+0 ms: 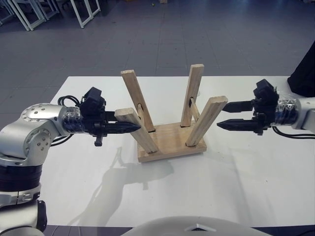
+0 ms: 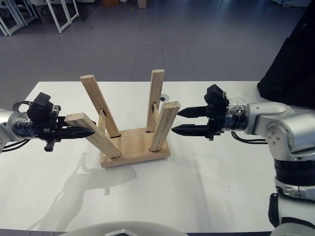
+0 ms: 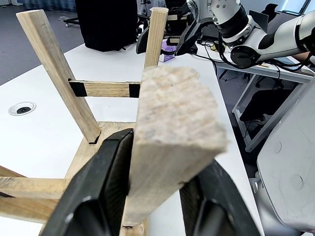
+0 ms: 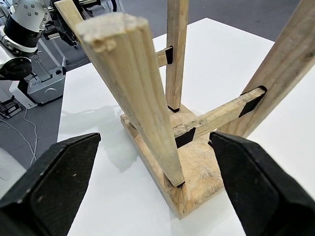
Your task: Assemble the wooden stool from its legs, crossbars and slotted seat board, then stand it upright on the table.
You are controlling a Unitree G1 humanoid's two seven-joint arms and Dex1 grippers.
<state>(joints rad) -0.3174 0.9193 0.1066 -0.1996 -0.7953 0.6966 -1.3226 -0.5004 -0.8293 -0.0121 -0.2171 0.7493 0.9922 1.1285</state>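
The wooden stool stands upside down mid-table, its seat board [image 1: 170, 143] flat on the white top and its legs splayed upward. Crossbars [image 3: 106, 89] with dark joints link the legs in pairs. My left gripper [image 1: 130, 128] is shut on the top end of the front-left leg [image 3: 172, 118], one finger [image 3: 101, 187] on each side. My right gripper [image 2: 177, 122] is open just right of the front-right leg [image 2: 164, 125]. In the right wrist view that leg [image 4: 133, 83] rises ahead between the spread fingers [image 4: 54, 187]. The back legs [image 1: 135, 96] stand free.
A round cable grommet [image 2: 164, 97] sits in the table behind the stool. A black shape [image 2: 290, 64] stands at the table's far right corner. Open white tabletop [image 1: 197, 191] stretches in front of the stool. Cables trail behind both wrists.
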